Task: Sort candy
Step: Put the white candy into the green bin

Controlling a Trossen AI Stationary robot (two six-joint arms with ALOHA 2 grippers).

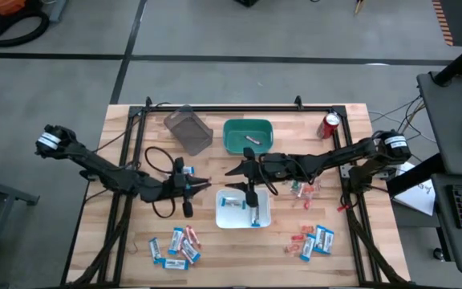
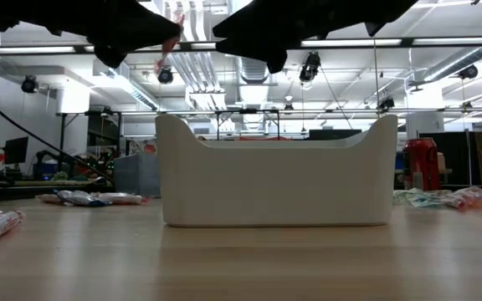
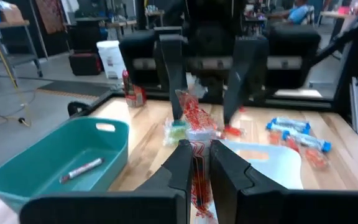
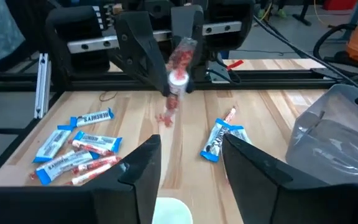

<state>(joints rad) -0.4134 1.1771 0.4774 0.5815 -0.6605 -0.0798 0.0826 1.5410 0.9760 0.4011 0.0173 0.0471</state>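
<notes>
Blue-and-white candy packets (image 1: 175,245) are piled at the lower left, red pieces (image 1: 311,239) scattered lower right, and one red-wrapped piece (image 3: 194,155) is held mid-frame.

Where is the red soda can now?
In the high view the soda can stands upright near the table's far right corner, just right of the green bin.

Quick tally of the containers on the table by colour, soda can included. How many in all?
White bin: 1
Green bin: 1
Clear grey container: 1
Red soda can: 1
Total: 4
Not counted: the loose candy, including the red candy packet clamped in the left hand.
</notes>
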